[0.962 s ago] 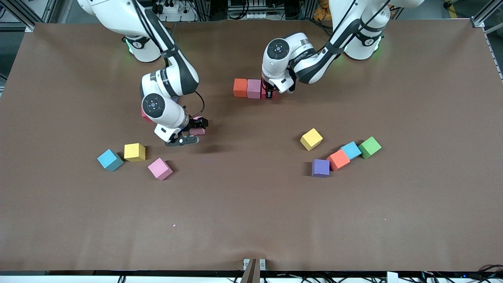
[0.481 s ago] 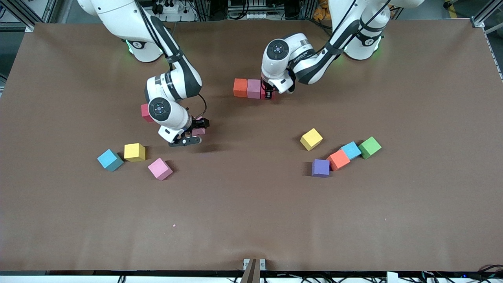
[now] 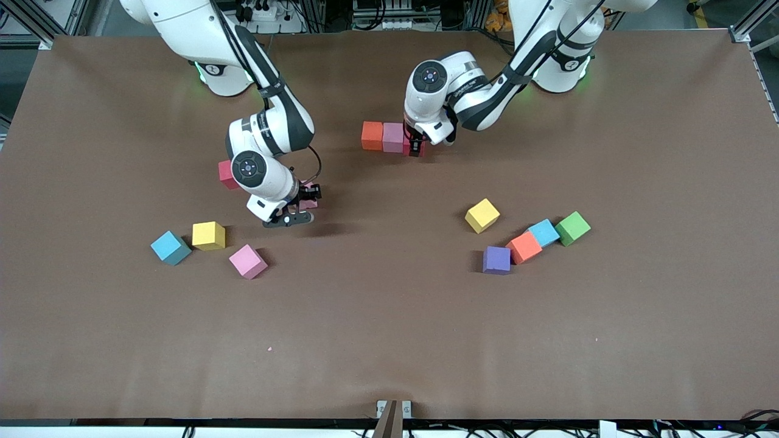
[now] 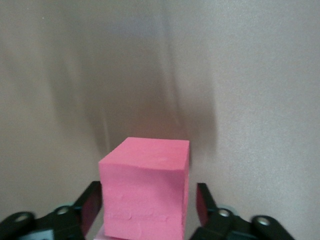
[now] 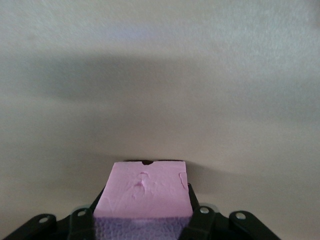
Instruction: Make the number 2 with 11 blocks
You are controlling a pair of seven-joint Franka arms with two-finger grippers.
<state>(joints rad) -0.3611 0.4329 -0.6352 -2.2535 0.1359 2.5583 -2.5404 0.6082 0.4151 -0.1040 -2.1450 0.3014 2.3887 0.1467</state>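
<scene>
A row of blocks lies near the robots' bases: an orange block (image 3: pixel 372 135), a pink block (image 3: pixel 394 137), then a deep pink block (image 3: pixel 407 145). My left gripper (image 3: pixel 416 146) is down over that deep pink block (image 4: pixel 145 195). Its fingers (image 4: pixel 91 202) stand on either side with a thin gap, so it is open. My right gripper (image 3: pixel 306 202) is shut on a pale pink block (image 5: pixel 142 192) that still rests on the table. Loose blocks: red (image 3: pixel 226 174), light blue (image 3: pixel 170 247), yellow (image 3: pixel 208 235), pink (image 3: pixel 247 261), yellow (image 3: pixel 482 215), purple (image 3: pixel 496 260), orange (image 3: pixel 524 247), light blue (image 3: pixel 543 232).
A green cube (image 3: pixel 572 228) lies beside the light blue block toward the left arm's end. The brown table (image 3: pixel 389 340) is bare in its middle and along the edge nearest the front camera.
My right arm's wrist has come down a little, its gripper now shut on the pale pink block, and more of the red block shows. My left arm has hardly moved.
</scene>
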